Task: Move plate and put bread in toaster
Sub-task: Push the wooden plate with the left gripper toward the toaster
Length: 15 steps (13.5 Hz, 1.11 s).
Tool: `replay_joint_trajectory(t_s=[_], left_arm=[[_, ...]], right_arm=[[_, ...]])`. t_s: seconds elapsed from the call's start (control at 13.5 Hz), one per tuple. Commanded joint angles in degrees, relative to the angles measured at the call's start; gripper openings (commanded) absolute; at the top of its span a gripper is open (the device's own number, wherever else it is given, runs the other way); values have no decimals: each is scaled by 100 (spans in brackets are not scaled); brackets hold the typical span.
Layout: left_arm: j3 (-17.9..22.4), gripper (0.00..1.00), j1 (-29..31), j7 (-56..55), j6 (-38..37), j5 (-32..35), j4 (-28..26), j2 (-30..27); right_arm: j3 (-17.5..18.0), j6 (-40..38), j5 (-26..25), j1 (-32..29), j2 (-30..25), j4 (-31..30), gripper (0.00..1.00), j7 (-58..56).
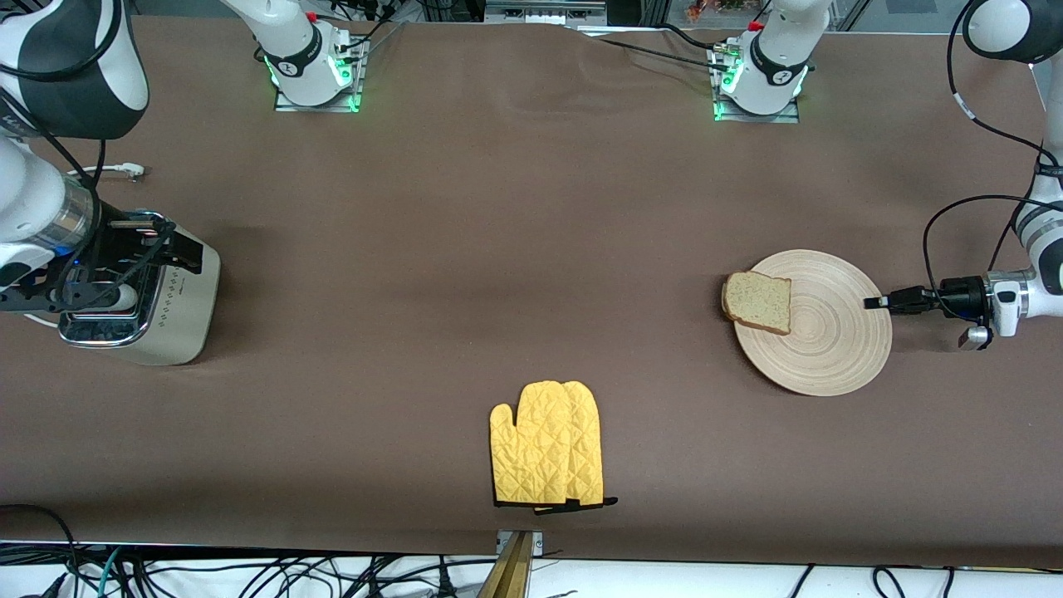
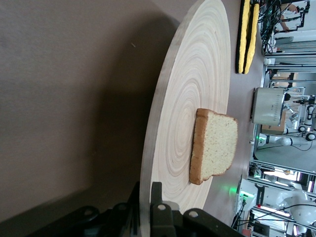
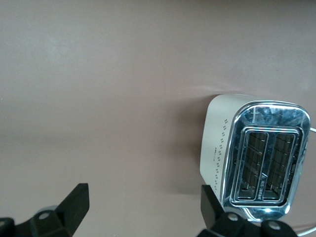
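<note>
Brown table [image 1: 531,249]: we count one plate [image 1: 830,340] with one bread [image 1: 757,301] near the left arm's end, left gripper [image 1: 872,303] clamped on its rim; right gripper [image 3: 143,207] spread over one toaster [image 1: 166,307]; two mitts [image 1: 546,443].

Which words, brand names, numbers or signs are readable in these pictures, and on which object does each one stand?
No text can be read with certainty.
Toaster: a small dark mark, perhaps a brand name, on its side below the dotted diamond marks; too small to read.
Toaster's chrome top: a faint marking beside the slots; too blurred to read.
Plate, bread, yellow oven mitts: no writing visible.
</note>
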Motion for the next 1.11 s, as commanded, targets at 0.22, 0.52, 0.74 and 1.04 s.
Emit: replay_joint_trajectory(t_s=[0.22,0.52,0.74,1.04], left_arm=[[-911,0,-46,-870,-570,-169,89,-127],[-1318,0,-869,-923,-544,95,-103,-302],[-1345,0,-1669,-1090,-185,-150,-139,-347],[-1336,0,-2689,-1187,403,-913,-227,-234]], right_arm=[[14,-40,-60,46,7,-7,100,-83],[14,-48,-7,37,15,-7,100,-74],[14,-48,-7,2,15,-7,100,-74],[5,-48,-7,-16,15,-7,100,-83]])
